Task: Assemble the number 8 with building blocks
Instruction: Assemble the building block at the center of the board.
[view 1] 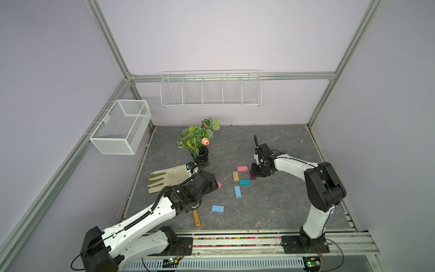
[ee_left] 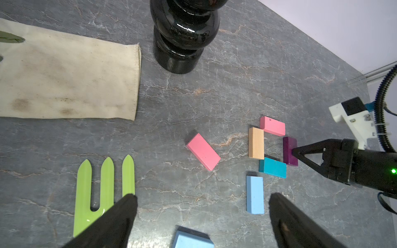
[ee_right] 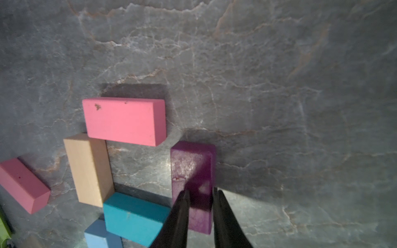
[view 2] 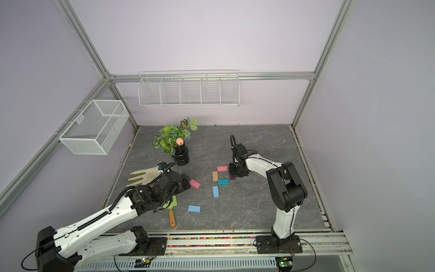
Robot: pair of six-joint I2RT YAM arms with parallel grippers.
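Four building blocks form a ring in both top views: a pink one [view 1: 242, 168], a tan one [view 1: 235, 176], a teal one [view 1: 244, 182] and a dark purple one [ee_right: 193, 163]. A light blue block [view 1: 237, 191] lies below the tan one. A second light blue block [view 1: 217, 209] and a second pink one [view 2: 195, 184] lie loose. My right gripper [ee_right: 200, 190] hangs over the purple block's near end, jaws a narrow gap apart; one finger overlaps the block's top. My left gripper [ee_left: 202, 196] stands wide open above bare table, holding nothing.
A plant in a black vase [view 1: 200, 155] stands behind the left arm. A canvas glove [view 1: 169, 177] lies to its left. A green garden fork [ee_left: 103, 189] with a wooden handle [view 1: 196, 218] lies under the left wrist. Wire baskets [view 1: 121, 126] hang on the walls.
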